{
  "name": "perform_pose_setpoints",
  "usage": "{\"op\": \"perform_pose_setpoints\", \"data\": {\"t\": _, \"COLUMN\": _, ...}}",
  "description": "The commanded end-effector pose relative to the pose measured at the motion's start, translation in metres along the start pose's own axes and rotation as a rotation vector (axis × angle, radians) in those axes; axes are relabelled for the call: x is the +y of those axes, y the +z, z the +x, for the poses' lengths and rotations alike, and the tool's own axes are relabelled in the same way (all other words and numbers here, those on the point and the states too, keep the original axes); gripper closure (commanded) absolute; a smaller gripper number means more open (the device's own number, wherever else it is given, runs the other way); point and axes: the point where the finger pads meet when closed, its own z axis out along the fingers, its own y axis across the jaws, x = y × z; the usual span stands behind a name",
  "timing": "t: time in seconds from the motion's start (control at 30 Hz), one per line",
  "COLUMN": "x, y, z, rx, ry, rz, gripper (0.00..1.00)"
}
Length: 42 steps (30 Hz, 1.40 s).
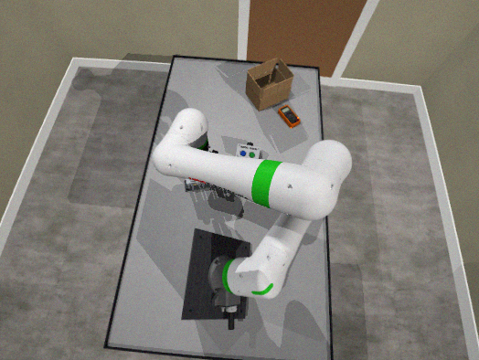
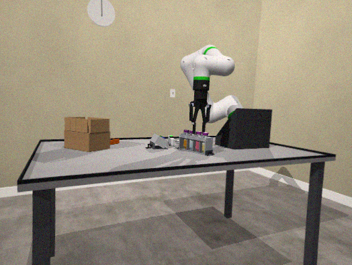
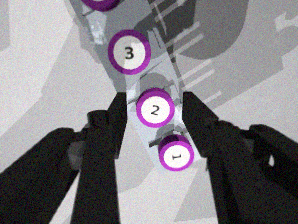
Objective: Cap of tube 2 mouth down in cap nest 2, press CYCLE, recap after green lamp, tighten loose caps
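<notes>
Purple-rimmed round screw cap marked 2 [image 3: 155,109] sits on its tube in the grey decapping rack [image 2: 209,144], white face up, between the purple-rimmed cap marked 1 [image 3: 176,156] and the purple-rimmed cap marked 3 [image 3: 129,52]. The caps stand in a row on their tubes. The tubes show orange, pink and other coloured contents through the rack front.

The gripper [image 3: 154,112] hangs over a row of purple caps, its dark fingers spread either side of cap 2 [image 3: 155,108] with a gap on each side. Cap 1 [image 3: 176,156] lies just below, cap 3 [image 3: 129,52] above
</notes>
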Motion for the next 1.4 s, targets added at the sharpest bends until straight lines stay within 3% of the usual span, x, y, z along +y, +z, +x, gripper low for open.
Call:
{"op": "perform_pose_setpoints", "data": {"t": 0.0, "x": -0.0005, "y": -0.0011, "z": -0.0002, "rx": -0.003, "ry": -0.279, "rz": -0.002, "gripper": 0.59}}
{"op": "perform_pose_setpoints", "data": {"t": 0.27, "x": -0.0005, "y": -0.0011, "z": -0.0002, "rx": -0.003, "ry": -0.629, "rz": -0.002, "gripper": 0.59}}
{"op": "perform_pose_setpoints", "data": {"t": 0.57, "x": -0.0004, "y": -0.001, "z": -0.0002, "rx": -0.003, "ry": -0.629, "rz": -0.002, "gripper": 0.59}}
{"op": "perform_pose_setpoints", "data": {"t": 0.6, "x": -0.0004, "y": -0.001, "z": -0.0003, "rx": -0.003, "ry": -0.629, "rz": -0.002, "gripper": 0.7}}
{"op": "perform_pose_setpoints", "data": {"t": 1.07, "x": -0.0004, "y": -0.001, "z": -0.0003, "rx": -0.003, "ry": -0.629, "rz": -0.002, "gripper": 0.7}}
{"op": "perform_pose_setpoints", "data": {"t": 1.37, "x": -0.0004, "y": -0.0009, "z": -0.0003, "rx": -0.003, "ry": -0.193, "rz": -0.003, "gripper": 0.7}}
